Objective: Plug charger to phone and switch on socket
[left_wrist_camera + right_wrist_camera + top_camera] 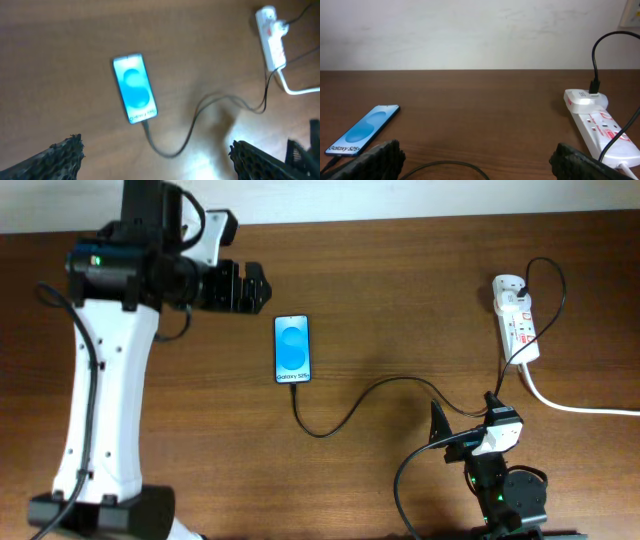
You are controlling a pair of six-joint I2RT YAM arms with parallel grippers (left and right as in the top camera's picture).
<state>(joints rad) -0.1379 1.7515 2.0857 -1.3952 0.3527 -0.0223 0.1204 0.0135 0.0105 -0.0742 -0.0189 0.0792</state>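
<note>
The phone lies flat in the middle of the table, its blue screen lit. It also shows in the left wrist view and the right wrist view. The thin black charger cable meets the phone's bottom edge and loops right to the white socket at the far right. The cable and socket show in the left wrist view too. My left gripper is open and empty, up left of the phone. My right gripper is open and empty, near the front edge, above the cable.
A thick white power cord runs from the socket off the right edge. A white adapter sits plugged in at the socket's far end. A pale wall stands behind the table.
</note>
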